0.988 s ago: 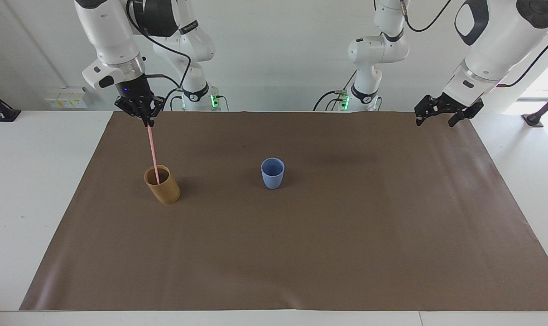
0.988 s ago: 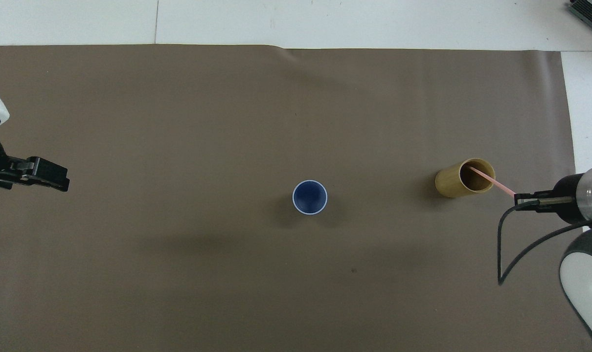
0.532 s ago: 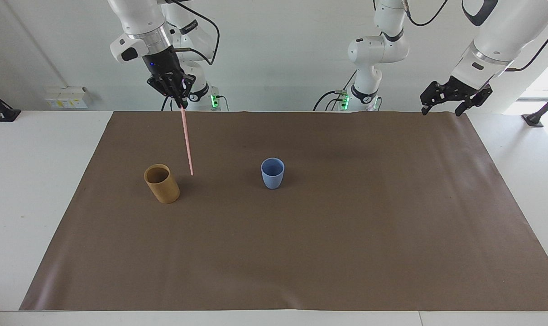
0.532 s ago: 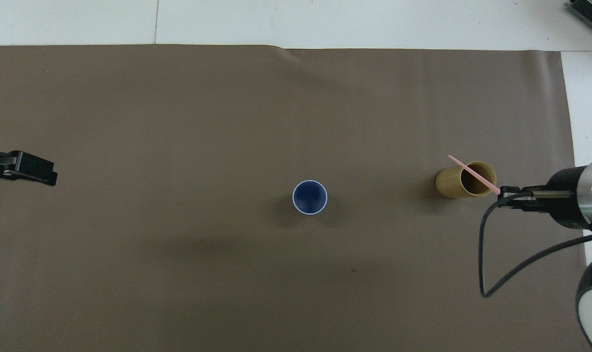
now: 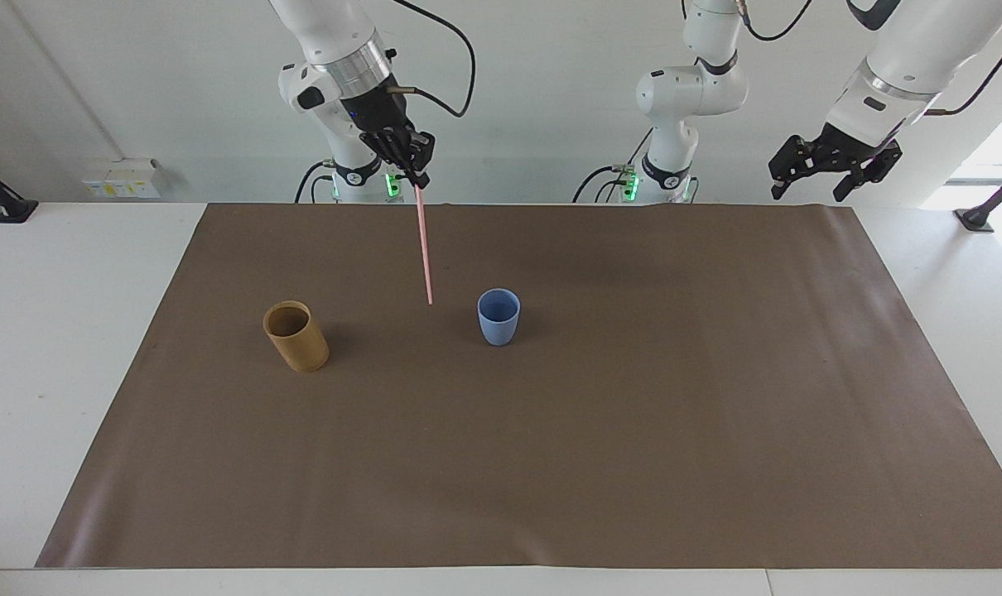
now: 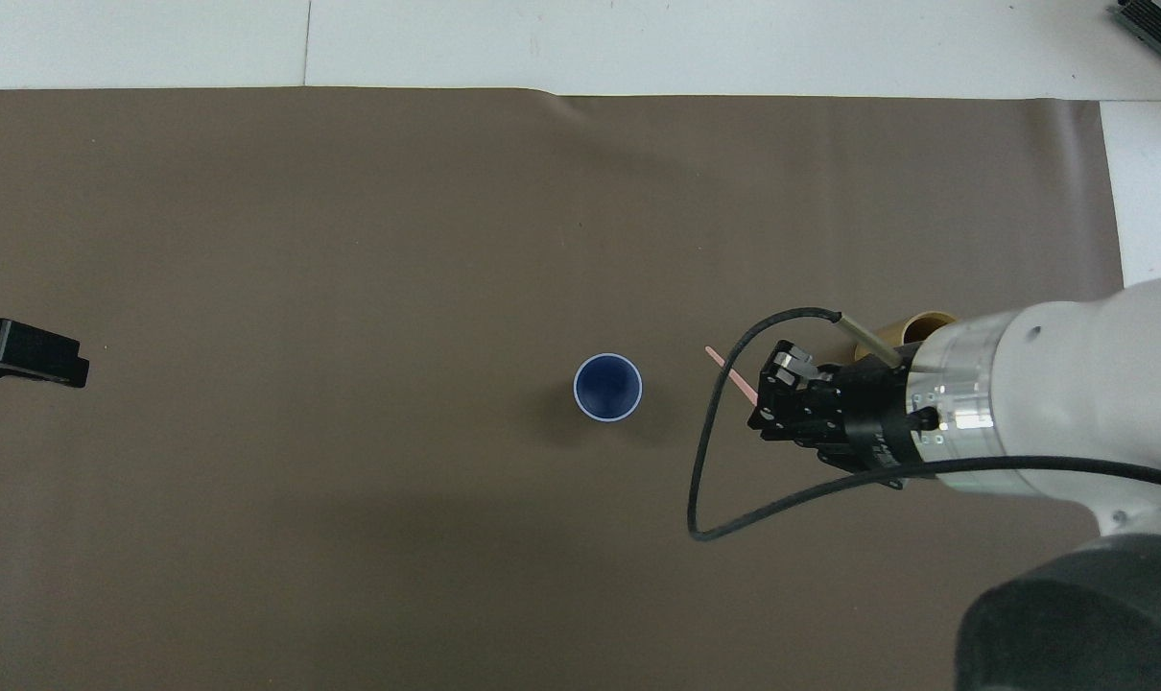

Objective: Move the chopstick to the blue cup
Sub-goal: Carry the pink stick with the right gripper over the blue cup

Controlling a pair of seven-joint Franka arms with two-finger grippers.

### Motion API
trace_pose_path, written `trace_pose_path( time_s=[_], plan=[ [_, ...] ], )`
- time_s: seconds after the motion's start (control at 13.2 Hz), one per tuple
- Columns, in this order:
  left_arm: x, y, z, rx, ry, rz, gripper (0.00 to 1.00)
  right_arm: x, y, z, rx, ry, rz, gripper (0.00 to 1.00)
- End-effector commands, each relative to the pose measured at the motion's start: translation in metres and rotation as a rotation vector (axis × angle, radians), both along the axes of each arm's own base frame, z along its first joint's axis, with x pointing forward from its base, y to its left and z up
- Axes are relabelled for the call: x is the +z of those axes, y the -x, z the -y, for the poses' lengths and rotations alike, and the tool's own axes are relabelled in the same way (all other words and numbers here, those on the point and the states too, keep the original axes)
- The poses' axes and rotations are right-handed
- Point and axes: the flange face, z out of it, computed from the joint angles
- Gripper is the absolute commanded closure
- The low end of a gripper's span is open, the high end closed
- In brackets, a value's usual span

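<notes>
I have the right end effector [image 5: 419, 180] raised over the brown mat [image 5: 551, 463], clenched on the top end of the chopstick [image 5: 424, 248]. The stick hangs almost straight down from the fingertips, its lower tip free in the air, clear of both cups. From the overhead camera I see only a short pink length of it [image 6: 731, 372] poking out past the end effector [image 6: 765, 403], between the blue cup [image 6: 607, 387] and the tan cup [image 6: 912, 331], closer to the blue one.

The blue cup [image 5: 498, 316] stands upright near the middle of the mat, with nothing inside that I can see. The tan cup [image 5: 296, 335] stands upright toward the right arm's end of the surface, well apart from the blue cup; from overhead the right arm's wrist covers most of it.

My left arm waits. Its end effector [image 5: 807, 175] hangs in the air at the left arm's end of the mat, about midway between the front and back edges, fingers spread and released, holding nothing. Overhead, only its dark tip [image 6: 26, 351] shows at the frame's edge.
</notes>
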Motion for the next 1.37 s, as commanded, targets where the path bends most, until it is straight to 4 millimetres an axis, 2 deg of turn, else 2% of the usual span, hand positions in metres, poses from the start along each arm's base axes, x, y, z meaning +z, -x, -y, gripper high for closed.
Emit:
trace_pose_path(
  time_s=[0.0, 0.23, 0.53, 0.76, 0.99, 1.29],
  plan=[
    [0.002, 0.005, -0.001, -0.007, -0.008, -0.006, 0.00, -0.002, -0.009, -0.029, -0.122, -0.081, -0.073, 1.00],
    [0.002, 0.005, -0.002, -0.006, -0.008, -0.006, 0.00, -0.028, -0.006, -0.056, -0.098, -0.071, -0.138, 1.00],
    [0.002, 0.005, -0.001, -0.007, -0.008, -0.006, 0.00, -0.057, -0.006, -0.063, -0.082, -0.048, -0.178, 0.99],
    [0.002, 0.006, -0.002, -0.006, -0.008, -0.007, 0.00, -0.062, -0.010, -0.062, -0.087, -0.046, -0.160, 0.90],
    [0.002, 0.005, -0.001, -0.007, -0.008, -0.006, 0.00, -0.065, -0.011, -0.062, -0.093, -0.048, -0.158, 0.74],
    [0.002, 0.005, -0.002, -0.006, -0.008, -0.006, 0.00, -0.064, -0.013, -0.062, -0.094, -0.049, -0.152, 0.73]
  ],
)
